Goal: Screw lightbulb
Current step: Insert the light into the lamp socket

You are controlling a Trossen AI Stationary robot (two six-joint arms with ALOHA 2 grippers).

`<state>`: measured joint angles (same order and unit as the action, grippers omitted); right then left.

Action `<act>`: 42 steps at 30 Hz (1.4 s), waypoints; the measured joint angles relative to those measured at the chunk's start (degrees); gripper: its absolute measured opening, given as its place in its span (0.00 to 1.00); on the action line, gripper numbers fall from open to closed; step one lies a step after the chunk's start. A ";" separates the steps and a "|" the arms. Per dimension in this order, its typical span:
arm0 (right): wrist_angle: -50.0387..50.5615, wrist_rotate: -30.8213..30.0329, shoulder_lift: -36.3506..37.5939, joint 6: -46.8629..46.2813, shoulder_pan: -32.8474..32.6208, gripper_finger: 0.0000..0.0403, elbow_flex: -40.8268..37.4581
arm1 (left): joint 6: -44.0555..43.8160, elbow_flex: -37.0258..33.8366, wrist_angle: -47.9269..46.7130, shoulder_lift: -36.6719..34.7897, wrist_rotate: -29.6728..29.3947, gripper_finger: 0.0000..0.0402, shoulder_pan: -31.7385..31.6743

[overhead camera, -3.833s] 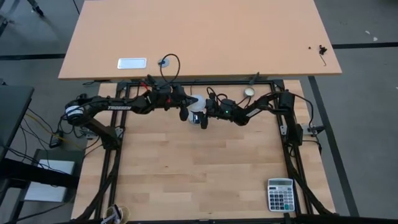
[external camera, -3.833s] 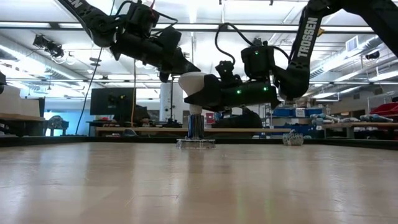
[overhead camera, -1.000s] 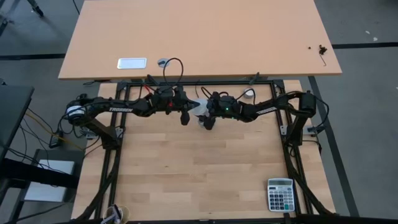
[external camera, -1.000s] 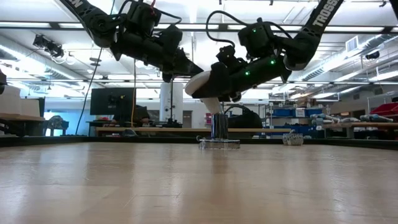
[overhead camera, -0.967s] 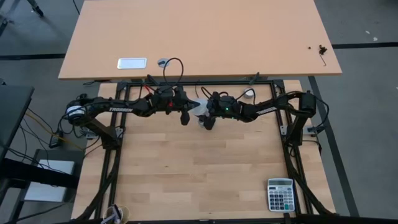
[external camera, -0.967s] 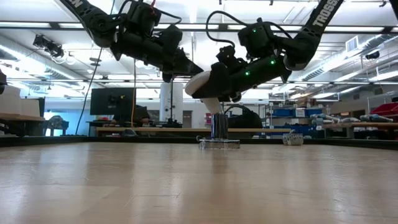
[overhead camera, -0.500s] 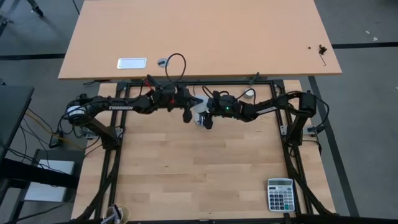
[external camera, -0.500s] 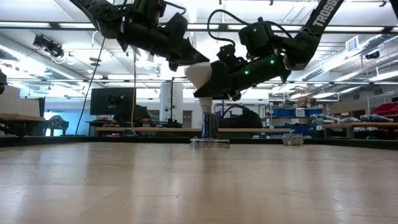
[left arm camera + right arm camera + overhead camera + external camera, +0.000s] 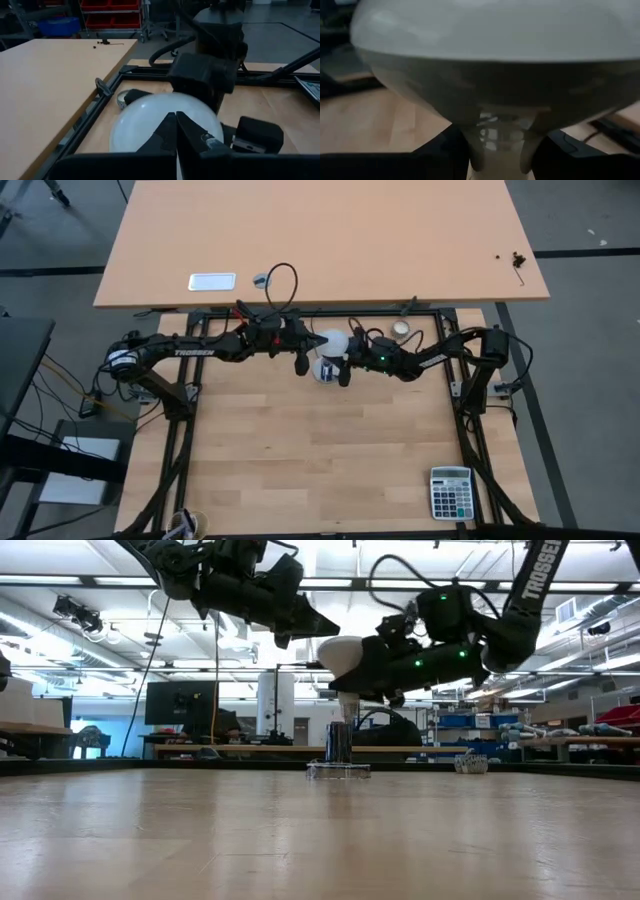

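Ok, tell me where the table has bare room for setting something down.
The light wood table is bare between both arms and its near edge, bordered by the calculator at one corner. It is crowded at the far edge, around the lightbulb and socket.

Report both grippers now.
Left gripper: shut, holding nothing, above the bulb.
Right gripper: shut on the bulb's neck.
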<state>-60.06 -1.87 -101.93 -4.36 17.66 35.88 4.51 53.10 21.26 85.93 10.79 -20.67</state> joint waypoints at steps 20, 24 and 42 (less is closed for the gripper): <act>-18.72 0.46 -11.91 -0.80 0.12 0.41 -0.37 | -0.22 0.13 0.10 -0.11 0.44 0.00 -0.06; -18.77 0.37 -13.51 -1.30 0.12 0.41 -0.31 | -0.22 0.13 0.54 -0.13 0.44 0.00 -0.67; -19.72 0.41 -17.18 0.46 0.21 0.41 2.06 | -1.44 0.09 0.39 4.42 -1.11 0.00 -0.26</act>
<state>-79.78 -1.45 -119.11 -3.90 17.87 37.94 3.07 53.19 21.66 90.35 9.68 -20.93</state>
